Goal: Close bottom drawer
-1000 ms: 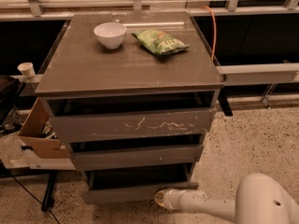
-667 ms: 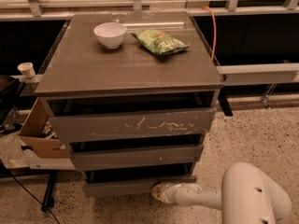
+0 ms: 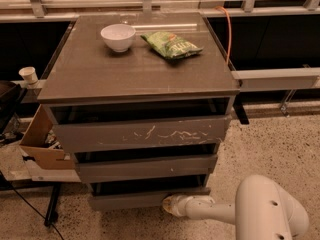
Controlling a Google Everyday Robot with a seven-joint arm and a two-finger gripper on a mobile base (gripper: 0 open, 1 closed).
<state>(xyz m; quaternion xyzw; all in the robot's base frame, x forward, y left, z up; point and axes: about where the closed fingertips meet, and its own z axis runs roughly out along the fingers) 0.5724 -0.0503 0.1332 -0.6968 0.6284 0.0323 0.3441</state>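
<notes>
Three drawers sit in this grey-brown cabinet, and the bottom drawer is the lowest one, close to the floor. Its plain low front stands a little forward, with a dark gap above it, so I judge it is not fully closed.

The front has no handle, so there is nothing to grasp and also no need: a flat push on the panel should do. I expect the drawer to be stiff and to run straight on its slides. The box looks shallow, so probably it is light, but I cannot see what lies inside. The panel looks smooth and low, so my contact could slip over or under its edge. A push near the middle of the front would keep it from going crooked.

My gripper is at the lower edge of this front, somewhat right of the middle, and it appears to touch the panel. I cannot tell if it is open or closed. My white arm comes in from the right, low over the speckled floor.

Counting from left to right: one paper cup beside the cabinet, one cardboard box under it, one white bowl and one green snack bag on the top, one orange cable at the back right. Of drawer fronts there are three: the scratched top one, the middle one and mine at the bottom.
</notes>
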